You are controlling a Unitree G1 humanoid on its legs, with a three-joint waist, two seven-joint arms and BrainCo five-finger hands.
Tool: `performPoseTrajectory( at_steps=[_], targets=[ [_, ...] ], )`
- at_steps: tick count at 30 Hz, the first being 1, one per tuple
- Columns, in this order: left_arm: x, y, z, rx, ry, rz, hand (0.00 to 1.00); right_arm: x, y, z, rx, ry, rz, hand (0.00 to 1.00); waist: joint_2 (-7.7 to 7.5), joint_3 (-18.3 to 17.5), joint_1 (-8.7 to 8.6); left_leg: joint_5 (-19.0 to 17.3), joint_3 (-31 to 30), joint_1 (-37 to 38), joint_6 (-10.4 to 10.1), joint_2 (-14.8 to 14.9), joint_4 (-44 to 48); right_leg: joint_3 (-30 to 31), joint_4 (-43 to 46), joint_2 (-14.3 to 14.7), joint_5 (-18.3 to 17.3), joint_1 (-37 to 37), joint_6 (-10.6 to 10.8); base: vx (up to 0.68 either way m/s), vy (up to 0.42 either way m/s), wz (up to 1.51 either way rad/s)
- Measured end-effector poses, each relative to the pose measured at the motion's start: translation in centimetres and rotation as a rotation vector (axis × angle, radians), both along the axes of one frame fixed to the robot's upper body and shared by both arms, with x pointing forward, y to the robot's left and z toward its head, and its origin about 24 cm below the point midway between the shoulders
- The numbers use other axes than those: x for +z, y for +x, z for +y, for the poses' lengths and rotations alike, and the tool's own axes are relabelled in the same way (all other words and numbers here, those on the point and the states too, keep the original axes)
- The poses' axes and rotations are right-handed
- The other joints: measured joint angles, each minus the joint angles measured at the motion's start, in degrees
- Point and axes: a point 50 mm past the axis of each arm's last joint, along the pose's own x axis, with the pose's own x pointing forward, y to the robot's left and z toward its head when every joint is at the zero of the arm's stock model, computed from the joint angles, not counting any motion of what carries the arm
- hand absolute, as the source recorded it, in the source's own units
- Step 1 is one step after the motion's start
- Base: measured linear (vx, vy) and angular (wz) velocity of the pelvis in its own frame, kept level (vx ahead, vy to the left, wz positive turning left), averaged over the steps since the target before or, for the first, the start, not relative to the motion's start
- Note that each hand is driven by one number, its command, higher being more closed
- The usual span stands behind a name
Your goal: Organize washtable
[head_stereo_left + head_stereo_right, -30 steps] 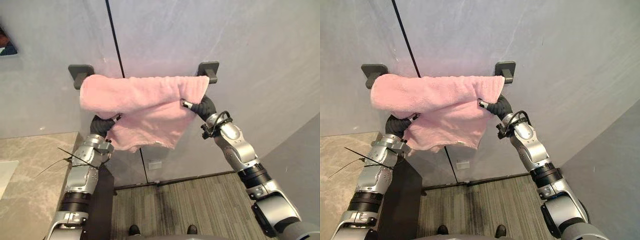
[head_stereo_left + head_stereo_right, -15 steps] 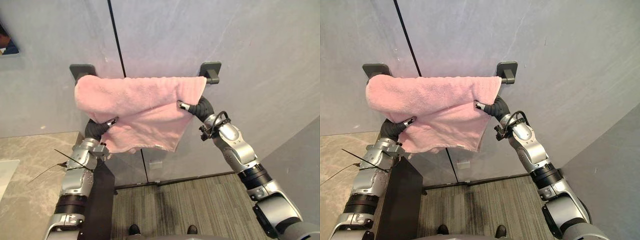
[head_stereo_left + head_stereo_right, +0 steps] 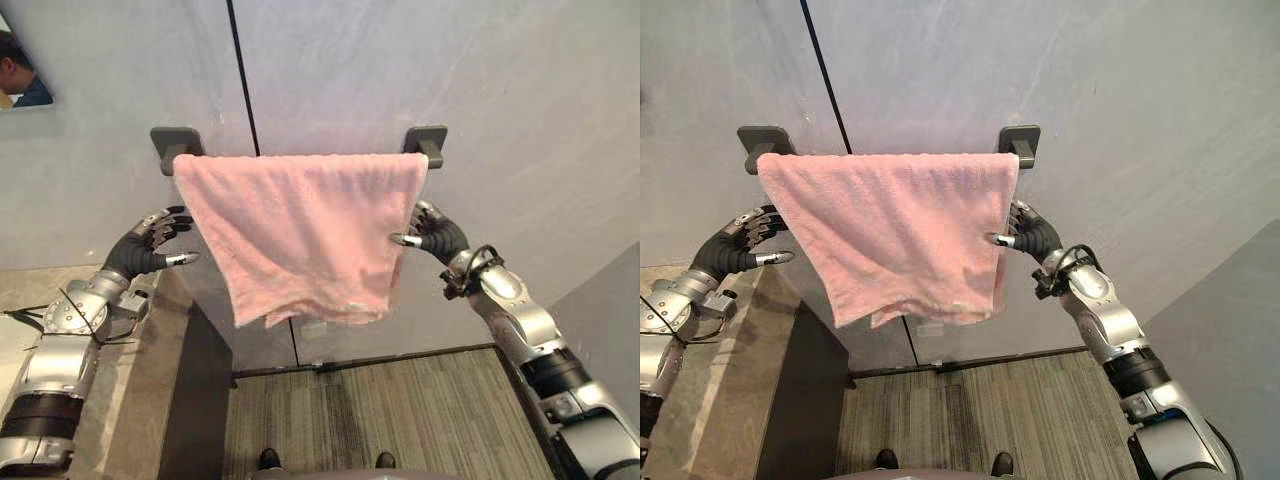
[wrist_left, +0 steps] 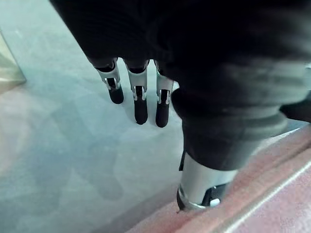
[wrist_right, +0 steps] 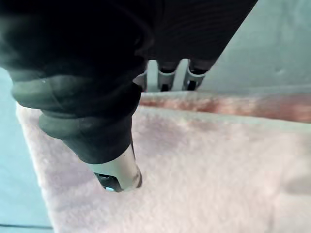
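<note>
A pink towel [image 3: 300,230] hangs flat over the rail between two dark wall brackets [image 3: 177,148] [image 3: 425,140]. My left hand [image 3: 150,240] is open and holds nothing, a little way off the towel's left edge. In the left wrist view its fingers [image 4: 138,97] point straight at the grey wall, with the towel [image 4: 272,204] beside the thumb. My right hand [image 3: 432,232] is open at the towel's right edge, thumb tip next to the cloth. The right wrist view has the towel [image 5: 218,165] spread just past that hand's thumb [image 5: 116,174].
A marble counter [image 3: 130,400] with a dark cabinet side [image 3: 200,400] stands at the lower left under my left arm. A mirror corner [image 3: 20,75] at the top left reflects a person. Striped grey flooring [image 3: 380,410] lies below the towel.
Both hands have opened, let go of the towel and drawn outward to its sides. The towel, bunched before, now hangs smooth and straight from the rail.
</note>
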Motion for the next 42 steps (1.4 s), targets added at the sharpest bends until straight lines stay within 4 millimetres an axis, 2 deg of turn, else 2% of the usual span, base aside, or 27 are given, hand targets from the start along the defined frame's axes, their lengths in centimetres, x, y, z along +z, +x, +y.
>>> performPoseTrajectory(
  at_steps=[5,9,12,14,16,18,19,23,26,28,30,33,36,38,42],
  targets=[
    [0.5,-0.1,0.4,0.013,0.01,-0.014,0.0,0.1,-0.3,-1.8,-0.045,0.002,-0.006,0.0,0.02,0.0,-0.06,-0.3,0.1,0.0,-0.2,0.0,0.0,0.1,0.0,0.0,0.0,-0.1,0.0,0.0,0.0,0.0],
    [1.5,-0.4,1.5,0.056,0.022,-0.055,0.0,-0.1,-0.6,-2.6,-0.059,-0.018,0.006,0.0,0.03,0.0,-0.05,-0.3,0.2,-0.1,-0.2,0.0,0.0,0.1,0.0,0.0,0.0,-0.2,0.0,0.0,0.0,0.0],
    [2.7,-0.8,2.3,0.121,0.033,-0.122,0.0,0.3,-0.9,-4.1,-0.121,0.01,-0.003,0.0,0.07,0.0,0.03,-0.2,0.2,-0.3,-0.3,-0.1,0.0,0.0,0.0,0.0,0.0,-0.3,0.0,0.0,0.0,0.0],
    [4.5,-2.2,3.0,0.303,-0.037,-0.338,0.0,1.7,-1.5,-6.5,-0.249,0.086,-0.072,0.0,0.34,-0.2,0.15,0.0,0.2,-0.3,0.1,-0.4,0.0,0.0,0.0,0.0,0.0,-0.3,0.1,0.0,0.0,0.0],
    [5.4,-4.0,3.5,0.464,-0.12,-0.505,0.0,3.0,-1.8,-8.0,-0.351,0.136,-0.136,0.0,0.91,-0.8,0.13,0.0,0.2,-0.1,0.1,-0.6,0.0,0.1,0.0,-0.1,0.0,-0.2,0.1,0.0,0.0,0.0],
    [7.0,-6.4,3.2,0.623,-0.202,-0.718,0.0,4.6,-2.3,-8.9,-0.454,0.164,-0.225,0.0,1.79,-1.4,-0.11,0.0,0.3,0.2,0.1,-0.6,0.0,0.1,0.0,-0.2,-0.1,0.0,0.1,0.0,0.0,-0.02],
    [7.3,-6.7,3.0,0.639,-0.206,-0.751,0.0,4.9,-2.4,-8.8,-0.46,0.164,-0.241,0.0,2.0,-1.6,-0.12,0.0,0.3,0.3,0.1,-0.6,0.0,0.1,0.0,-0.1,-0.1,0.0,0.1,0.0,0.0,0.0],
    [9.8,-8.1,0.3,0.564,-0.191,-0.924,0.0,6.6,-2.8,-6.5,-0.396,0.195,-0.336,0.0,3.78,-2.7,-0.12,0.0,0.5,1.2,0.0,-0.6,0.0,0.0,0.0,-0.1,-0.5,0.8,0.2,-0.01,-0.001,-0.02],
    [11.2,-8.8,-3.2,0.37,-0.145,-0.987,0.0,8.3,-3.7,-3.2,-0.25,0.21,-0.431,0.0,4.53,-3.3,-0.2,-0.2,0.5,1.2,-0.3,-0.6,0.0,0.0,0.0,-0.1,-1.0,0.8,0.5,-0.02,-0.002,0.0],
    [11.2,-8.7,-5.5,0.207,-0.147,-0.961,0.0,9.0,-4.4,-0.8,-0.117,0.211,-0.478,0.0,4.6,-3.4,-0.24,-0.3,0.4,1.2,-0.3,-0.5,0.0,-0.1,-0.2,-0.1,-1.0,1.0,0.5,-0.03,0.0,0.08],
    [10.5,-8.3,-7.8,0.032,-0.187,-0.89,0.0,9.2,-5.1,2.2,0.051,0.203,-0.499,0.0,4.34,-3.4,-0.21,-0.3,0.3,1.2,-0.2,-0.4,0.0,-0.2,-0.2,-0.1,-1.0,1.2,0.5,-0.02,0.002,0.07],
    [9.5,-7.9,-9.3,-0.111,-0.239,-0.8,0.0,9.0,-5.4,4.4,0.18,0.19,-0.494,0.0,3.89,-3.4,-0.2,-0.4,0.2,1.2,-0.2,-0.4,0.0,-0.3,-0.2,-0.1,-1.0,1.3,0.5,0.0,0.001,0.01],
    [8.0,-7.5,-11.1,-0.296,-0.309,-0.657,0.0,7.8,-5.8,6.8,0.329,0.179,-0.436,0.0,3.05,-3.4,-0.12,-0.4,0.0,1.0,-0.1,-0.4,0.0,-0.4,-0.2,-0.1,-1.0,1.3,0.5,0.01,-0.003,0.04],
    [6.2,-7.1,-12.2,-0.39,-0.372,-0.535,0.0,6.0,-5.8,8.3,0.414,0.163,-0.353,0.0,2.62,-3.2,-0.13,-0.4,-0.2,1.0,-0.1,-0.6,0.0,-0.5,-0.1,-0.2,-1.0,1.3,0.6,0.03,-0.005,0.04],
    [2.4,-6.6,-13.3,-0.452,-0.478,-0.314,0.0,2.3,-5.1,9.4,0.446,0.133,-0.17,0.0,2.16,-2.9,-0.09,-0.3,-0.4,0.5,-0.3,-0.8,0.0,-0.5,0.0,-0.3,-1.0,0.9,0.7,0.03,-0.001,0.02]
  ],
)
